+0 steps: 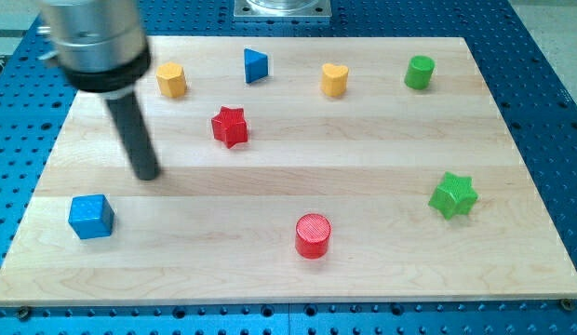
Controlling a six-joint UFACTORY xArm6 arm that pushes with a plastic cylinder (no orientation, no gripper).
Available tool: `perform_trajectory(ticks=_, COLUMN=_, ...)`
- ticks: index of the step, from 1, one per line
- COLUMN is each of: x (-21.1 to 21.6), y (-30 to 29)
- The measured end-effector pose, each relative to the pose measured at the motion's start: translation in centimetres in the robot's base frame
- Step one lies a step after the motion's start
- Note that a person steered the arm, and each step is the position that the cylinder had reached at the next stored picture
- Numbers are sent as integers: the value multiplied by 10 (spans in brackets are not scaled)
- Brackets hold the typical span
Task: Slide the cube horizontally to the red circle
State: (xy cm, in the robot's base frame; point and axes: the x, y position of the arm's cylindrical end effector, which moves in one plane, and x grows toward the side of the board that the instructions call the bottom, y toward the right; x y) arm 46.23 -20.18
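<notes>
The blue cube (pixel 91 216) sits near the view's lower left of the wooden board (pixel 288 279). The red circle, a short red cylinder (pixel 314 234), stands at the lower middle, well to the right of the cube. My tip (pixel 148 174) is the lower end of the dark rod. It rests above and to the right of the blue cube, a small gap away, and far left of the red cylinder.
A red star (pixel 230 126) lies right of the rod. Along the top stand a yellow block (pixel 171 80), a blue triangle (pixel 255 65), a yellow heart (pixel 335 80) and a green cylinder (pixel 420 72). A green star (pixel 453 194) lies at the right.
</notes>
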Motion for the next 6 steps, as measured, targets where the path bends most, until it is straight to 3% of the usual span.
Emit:
perform_trajectory(ticks=1, x=10, y=-77)
perform_trajectory(ticks=2, x=49, y=-97)
perform_trajectory(ticks=4, x=54, y=33)
perform_trajectory(ticks=6, x=101, y=-20)
